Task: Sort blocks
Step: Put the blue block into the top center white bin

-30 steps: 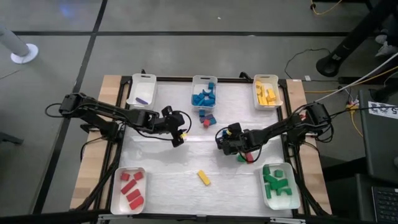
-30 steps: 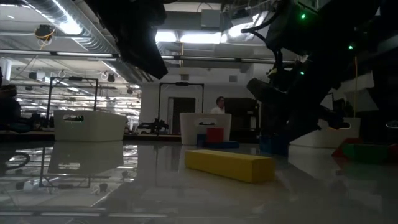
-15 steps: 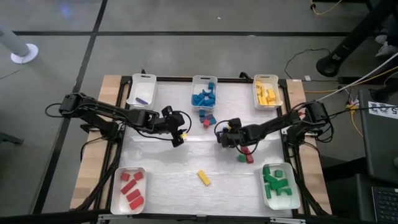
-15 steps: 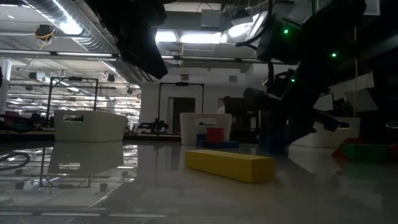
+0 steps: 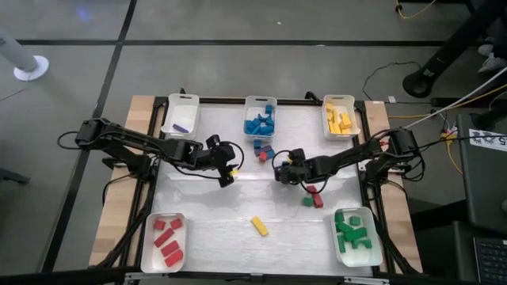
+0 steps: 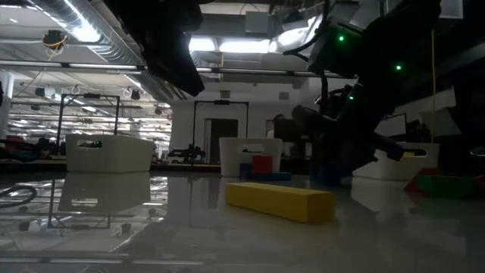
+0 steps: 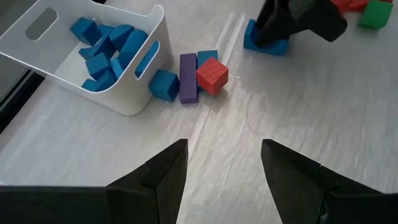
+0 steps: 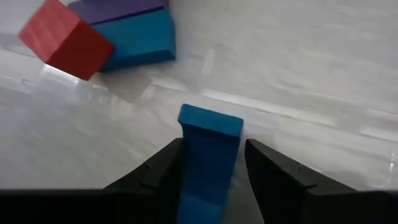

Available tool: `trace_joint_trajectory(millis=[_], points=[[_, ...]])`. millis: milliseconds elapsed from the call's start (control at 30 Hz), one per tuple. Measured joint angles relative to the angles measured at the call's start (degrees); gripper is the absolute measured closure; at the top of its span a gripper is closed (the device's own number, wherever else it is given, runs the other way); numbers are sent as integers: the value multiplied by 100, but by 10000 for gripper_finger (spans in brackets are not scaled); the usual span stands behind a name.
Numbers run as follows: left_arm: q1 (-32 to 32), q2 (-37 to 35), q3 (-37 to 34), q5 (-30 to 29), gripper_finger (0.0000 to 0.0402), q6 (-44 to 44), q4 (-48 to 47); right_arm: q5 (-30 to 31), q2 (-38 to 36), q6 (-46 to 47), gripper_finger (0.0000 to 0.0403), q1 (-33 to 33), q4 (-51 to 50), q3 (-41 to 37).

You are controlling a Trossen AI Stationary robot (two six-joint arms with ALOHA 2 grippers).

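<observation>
My right gripper [image 5: 280,170] is at mid-table, shut on a blue block [image 8: 209,149]. It sits just on the near side of a small cluster of a red cube [image 7: 212,74], a purple bar [image 7: 188,78] and blue blocks [image 7: 165,85], which lies on the table beside the white tray of blue blocks [image 5: 261,119]. My left gripper [image 7: 224,149] hangs open above the table, left of that cluster, with nothing between its fingers. A red and a green block [image 5: 313,198] lie near the right arm. A yellow bar [image 5: 259,226] lies nearer the front. My right gripper pinches the blue block by its two long sides [image 8: 186,163] between its two fingers. The fingers slant down from the table's right and lie along the block, whose free end [image 8: 210,121] sticks out past the fingertips. Its low end [image 7: 267,45] is at the tabletop; I cannot tell whether it touches.
White trays stand round the table: one with a purple piece [image 5: 181,115] far left, yellow blocks [image 5: 341,117] far right, red blocks [image 5: 165,241] near left, green blocks [image 5: 355,236] near right. Bare tabletop lies between the two grippers and along the middle.
My right gripper has gone toward the table's far edge and a little left with the blue block. It has moved away from the red and green blocks and closer to the cluster by the blue tray.
</observation>
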Motion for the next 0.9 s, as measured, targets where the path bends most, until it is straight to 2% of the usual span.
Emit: trace_joint_trajectory(millis=[300,900], points=[[0,0,2,-2,208,0,-8,187,-205,1,231,-2,54,2],[0,0,2,0,208,0,-15,538,-170,142,231,-2,49,7]])
